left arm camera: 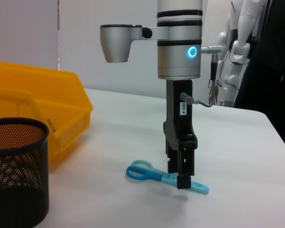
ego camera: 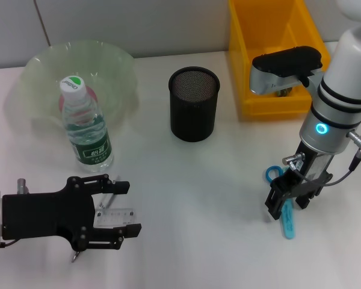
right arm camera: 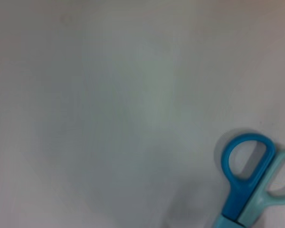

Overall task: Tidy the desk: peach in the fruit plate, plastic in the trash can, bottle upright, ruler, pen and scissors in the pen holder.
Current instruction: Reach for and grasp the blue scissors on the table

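Observation:
Blue scissors (ego camera: 287, 224) lie flat on the white desk at the right. My right gripper (ego camera: 286, 202) points straight down over their blades, one finger on each side, tips at the desk and open. The left wrist view shows that gripper (left arm camera: 182, 183) standing on the scissors (left arm camera: 143, 171), whose handles (right arm camera: 247, 175) also fill a corner of the right wrist view. A clear ruler (ego camera: 117, 216) lies between the spread fingers of my left gripper (ego camera: 111, 209) at the front left. The bottle (ego camera: 86, 127) stands upright. The black mesh pen holder (ego camera: 194, 103) stands mid-desk. The peach is partly hidden behind the bottle; plastic is out of view.
A pale green bowl (ego camera: 111, 63) stands behind the bottle at the back left. A yellow bin (ego camera: 243, 54) stands at the back right, beside the pen holder (left arm camera: 16, 171); its wall (left arm camera: 38, 104) also shows in the left wrist view. A thin grey rod (ego camera: 111, 196) slants beside the ruler.

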Controlling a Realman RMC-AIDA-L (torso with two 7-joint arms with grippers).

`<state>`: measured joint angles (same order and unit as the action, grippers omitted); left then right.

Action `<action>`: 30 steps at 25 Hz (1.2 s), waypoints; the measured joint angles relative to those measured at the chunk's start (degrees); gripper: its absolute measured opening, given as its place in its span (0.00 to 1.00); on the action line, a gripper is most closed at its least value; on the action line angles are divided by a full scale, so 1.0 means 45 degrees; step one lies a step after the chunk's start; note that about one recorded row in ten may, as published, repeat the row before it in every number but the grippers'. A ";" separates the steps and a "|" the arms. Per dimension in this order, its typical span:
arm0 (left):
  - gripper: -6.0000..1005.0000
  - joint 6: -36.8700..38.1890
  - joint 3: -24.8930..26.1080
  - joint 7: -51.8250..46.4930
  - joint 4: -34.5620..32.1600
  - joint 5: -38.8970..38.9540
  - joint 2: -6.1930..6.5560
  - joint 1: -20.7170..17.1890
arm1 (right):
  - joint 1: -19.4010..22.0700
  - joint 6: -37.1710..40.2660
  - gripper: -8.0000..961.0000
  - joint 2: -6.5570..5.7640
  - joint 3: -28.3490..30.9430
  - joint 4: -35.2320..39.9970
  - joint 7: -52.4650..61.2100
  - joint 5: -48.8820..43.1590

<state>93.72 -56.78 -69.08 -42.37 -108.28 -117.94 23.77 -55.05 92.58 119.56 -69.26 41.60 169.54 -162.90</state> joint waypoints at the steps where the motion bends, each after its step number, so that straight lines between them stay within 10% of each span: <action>1: 0.81 0.0006 0.0000 0.0003 0.0000 -0.0001 -0.0001 0.0007 | 0.0000 -0.0010 0.66 0.0000 0.0000 -0.0002 0.0000 0.0000; 23: 0.81 0.0034 0.0000 0.0156 -0.0033 -0.0002 -0.0001 0.0160 | -0.0144 -0.0159 0.65 -0.0008 -0.0034 -0.0164 0.0010 -0.0349; 30: 0.81 0.0033 0.0000 0.0156 -0.0089 -0.0001 -0.0001 0.0192 | -0.0149 -0.0169 0.51 -0.0023 -0.0012 -0.0187 0.0011 -0.0348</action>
<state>93.87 -56.77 -68.37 -42.77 -108.28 -117.95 24.63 -55.72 91.82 119.46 -69.32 40.76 169.59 -164.47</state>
